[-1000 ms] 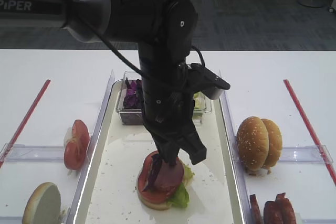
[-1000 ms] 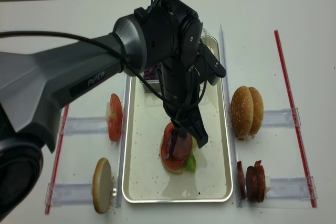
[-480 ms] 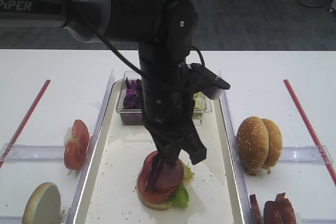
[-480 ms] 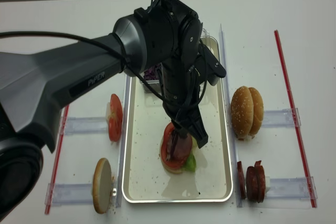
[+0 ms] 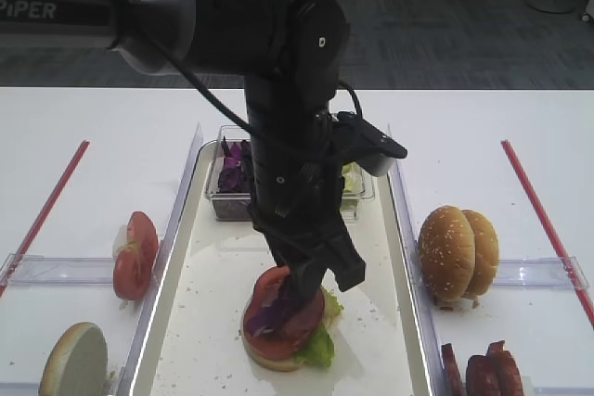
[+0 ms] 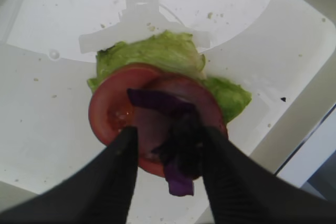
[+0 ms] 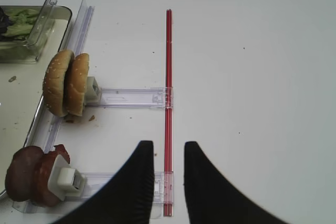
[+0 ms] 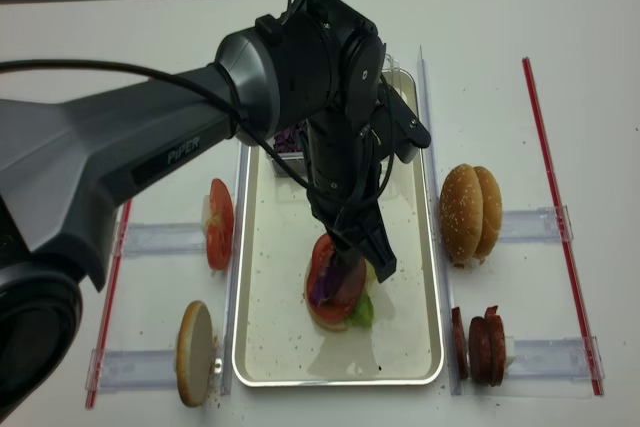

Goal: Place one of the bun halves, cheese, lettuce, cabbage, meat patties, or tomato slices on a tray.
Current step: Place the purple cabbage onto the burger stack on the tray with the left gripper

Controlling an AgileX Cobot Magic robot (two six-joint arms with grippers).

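The left gripper (image 6: 167, 153) hangs straight over the stack on the tray (image 6: 47, 145), jaws parted, the purple cabbage (image 6: 170, 132) lying between them on the tomato slice (image 6: 113, 111), its long axis running across the gap. Beyond, lettuce (image 6: 152, 53) frills outward. The right gripper (image 7: 168, 174), jaws apart, idles well away.

White lettering runs along the dark left arm (image 8: 150, 162) — in the realsense high view it reads "PiPER", and in the other high view the same word shows, cut off at the picture's edge.
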